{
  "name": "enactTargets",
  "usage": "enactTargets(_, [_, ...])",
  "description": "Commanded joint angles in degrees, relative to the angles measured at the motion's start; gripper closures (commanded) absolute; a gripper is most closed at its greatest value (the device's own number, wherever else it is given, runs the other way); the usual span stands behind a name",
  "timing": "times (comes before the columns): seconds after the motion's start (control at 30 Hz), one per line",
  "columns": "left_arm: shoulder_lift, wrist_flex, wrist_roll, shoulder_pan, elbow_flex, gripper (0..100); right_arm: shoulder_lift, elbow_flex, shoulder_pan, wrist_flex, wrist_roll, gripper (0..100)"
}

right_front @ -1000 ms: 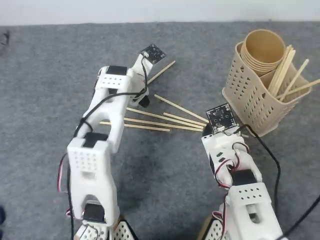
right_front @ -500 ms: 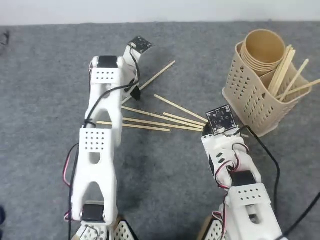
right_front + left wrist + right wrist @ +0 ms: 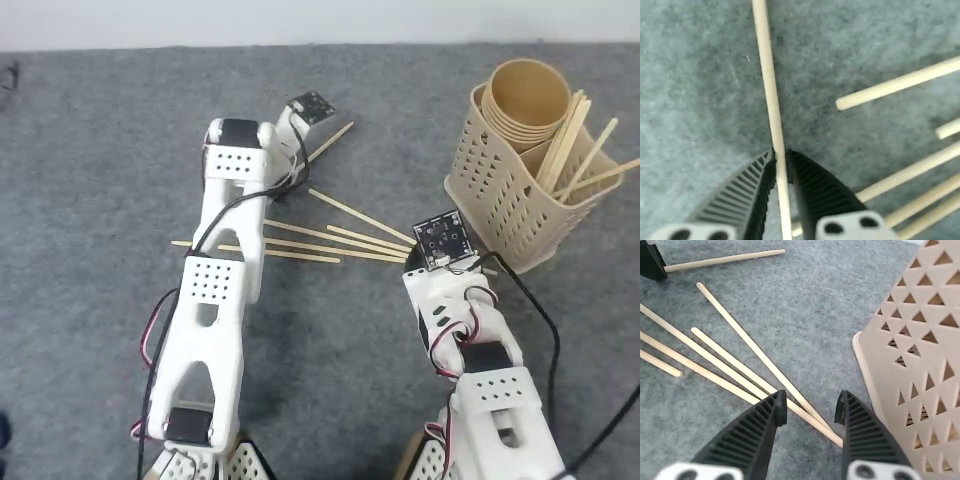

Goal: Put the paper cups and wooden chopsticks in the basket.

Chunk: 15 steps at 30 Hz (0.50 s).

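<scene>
Five or so loose chopsticks [image 3: 330, 237] left to gather near middle of worktop [image 3: 100, 150]. Stacked paper cups [image 3: 525, 90] already inside basket [image 3: 495, 205] at far right corner, beside several wooden chopsticks [image 3: 565, 140]. Roughly halfway, by judgement. Left tool [image 3: 781, 154]: pinched narrow on farthest chopstick [image 3: 765, 65]. Right tool [image 3: 811, 400]: wide, holding nothing, above sticks just beside basket.

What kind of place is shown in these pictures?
Probably a robotics lab tabletop: two white robot arms on a grey felt-like mat, a basket holding paper cups, loose wooden chopsticks.
</scene>
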<state>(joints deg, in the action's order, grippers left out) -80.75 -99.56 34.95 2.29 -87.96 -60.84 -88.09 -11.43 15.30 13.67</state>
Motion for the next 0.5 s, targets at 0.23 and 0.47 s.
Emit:
enactTargets(0.23, [0.0, -1.14, 2.55, 0.97, -0.48, 99, -1.01, 0.44, -0.31, -0.92, -0.18, 83.3])
enactTargets(0.47, [3.08, -1.14, 3.16, 1.14, 3.91, 99, -1.01, 0.35, -0.31, -1.1, -0.18, 83.3])
